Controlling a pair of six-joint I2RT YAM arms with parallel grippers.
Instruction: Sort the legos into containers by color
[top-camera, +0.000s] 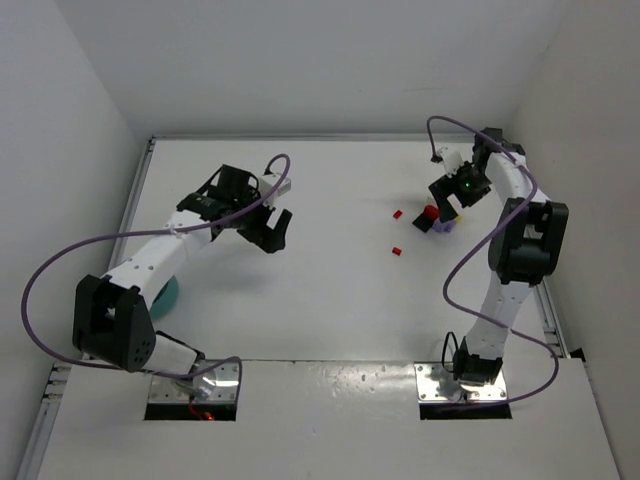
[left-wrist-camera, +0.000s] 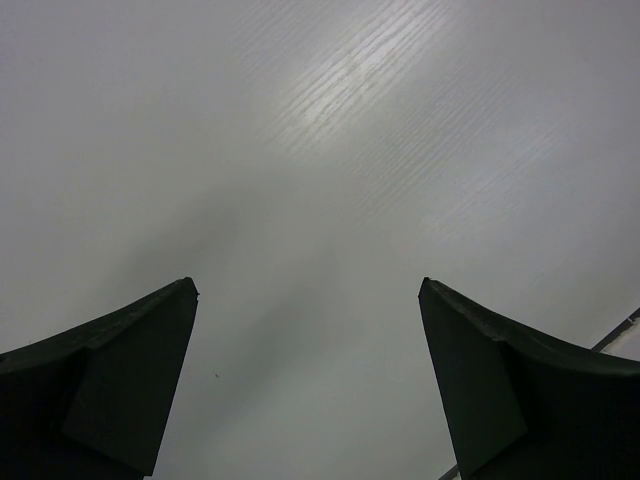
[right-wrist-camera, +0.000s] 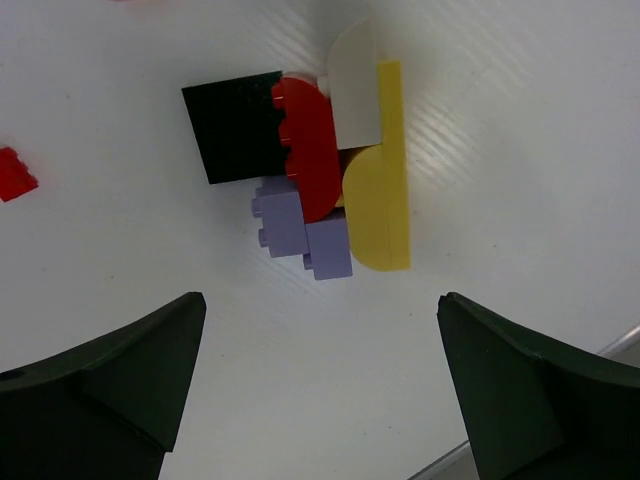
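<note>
Right end effector (right-wrist-camera: 320, 325) hangs with its two fingers spread wide and nothing between them; the gap sits at 6 o'clock of a tight clump of legos (right-wrist-camera: 310, 165) lying on the white tabletop (top-camera: 330, 300). Nearest the gap are two lavender bricks (right-wrist-camera: 305, 232), then a red rounded brick (right-wrist-camera: 308, 140) with a black plate (right-wrist-camera: 232, 125) at its 9 o'clock, a pale curved piece (right-wrist-camera: 352, 95) at its 1 o'clock, and a long yellow brick (right-wrist-camera: 385, 190) along the 3 o'clock side. Whether these are snapped together or only lie touching, I cannot tell. A loose red brick (right-wrist-camera: 12, 172) lies apart at 9 o'clock, and in the overhead view another red brick (top-camera: 396, 250) lies at 7 o'clock of the clump.

By my judgement the pieces are light, rigid, smooth plastic, far smaller than the fingers, so they will likely skid or squirt out rather than deform. The yellow brick is best taken across its narrow width on the flat long sides; curved faces offer poor purchase.

Left end effector (left-wrist-camera: 308, 290) is likewise spread and empty over bare tabletop. The teal bowl (top-camera: 168, 296) sits at 8 o'clock of the tabletop, partly under the left arm, well apart from the legos
</note>
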